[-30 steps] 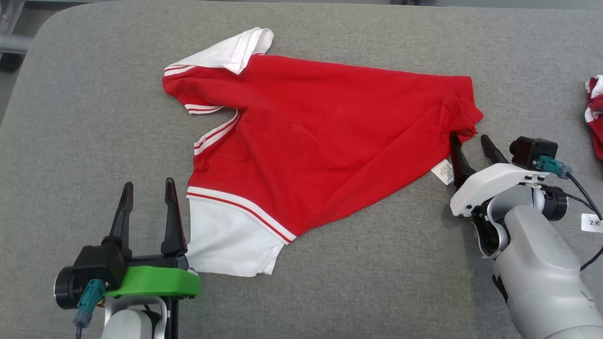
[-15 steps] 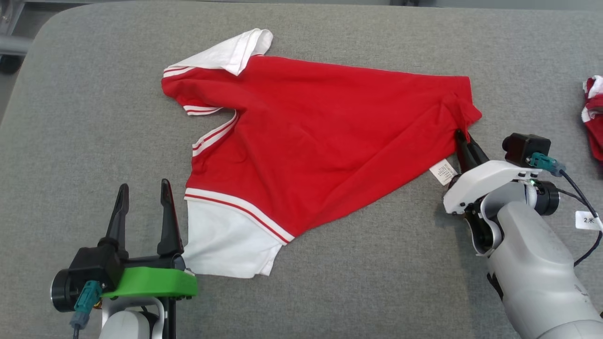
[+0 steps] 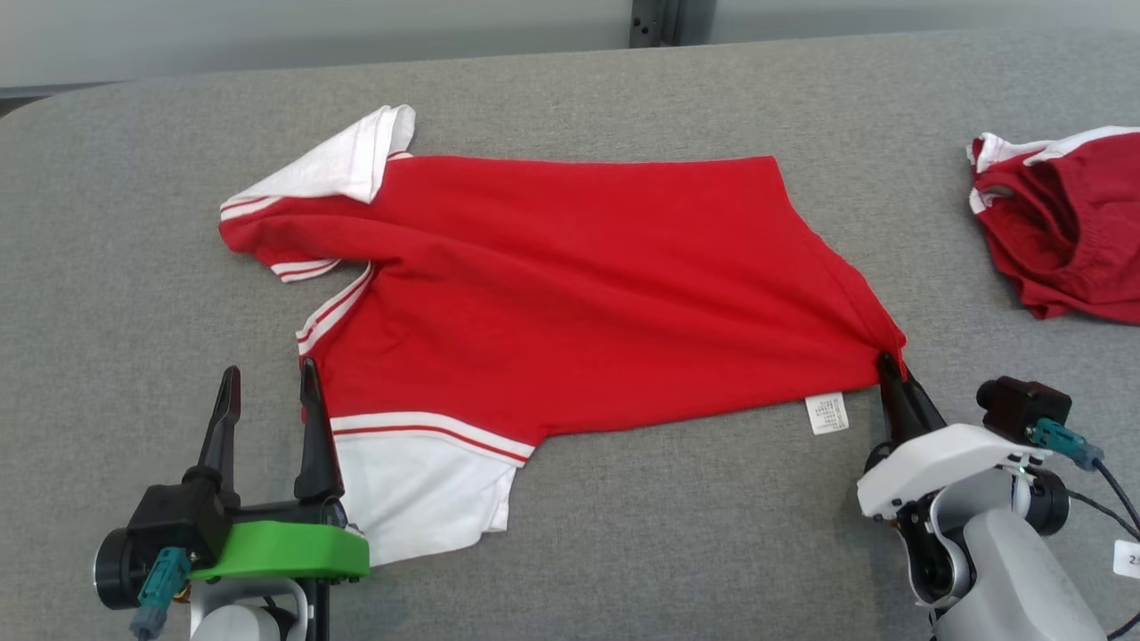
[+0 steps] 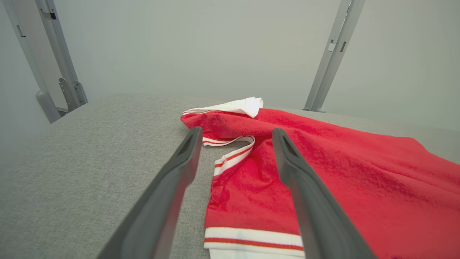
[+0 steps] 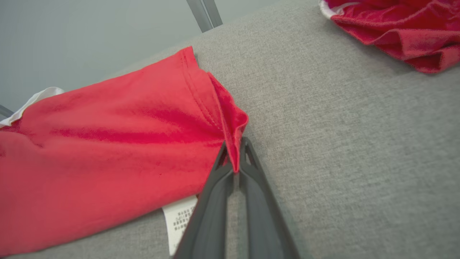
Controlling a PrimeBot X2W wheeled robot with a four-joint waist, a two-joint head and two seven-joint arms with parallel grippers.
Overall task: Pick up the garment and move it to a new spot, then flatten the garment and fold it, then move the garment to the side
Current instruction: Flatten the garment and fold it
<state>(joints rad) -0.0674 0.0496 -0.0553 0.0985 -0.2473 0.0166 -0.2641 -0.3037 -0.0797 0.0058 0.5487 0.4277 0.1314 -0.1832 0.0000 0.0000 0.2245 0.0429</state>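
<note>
The right jaws are gripping the shirt [image 3: 570, 285] by its near hem corner; the left jaws are gaping open by the white sleeve [image 3: 419, 485]. The shirt is lying spread on the counter [image 3: 668, 552]. Pulling low and gently is likely flattening it best. The right wrist view is showing the hem [image 5: 233, 144] bunching between the tips, plainer than the head view.

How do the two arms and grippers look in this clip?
Left gripper: long tapered dark fingers, black base, green bracket, teal plug. Right gripper: same fingers, white housing, pale grey forearm, black cable.
</note>
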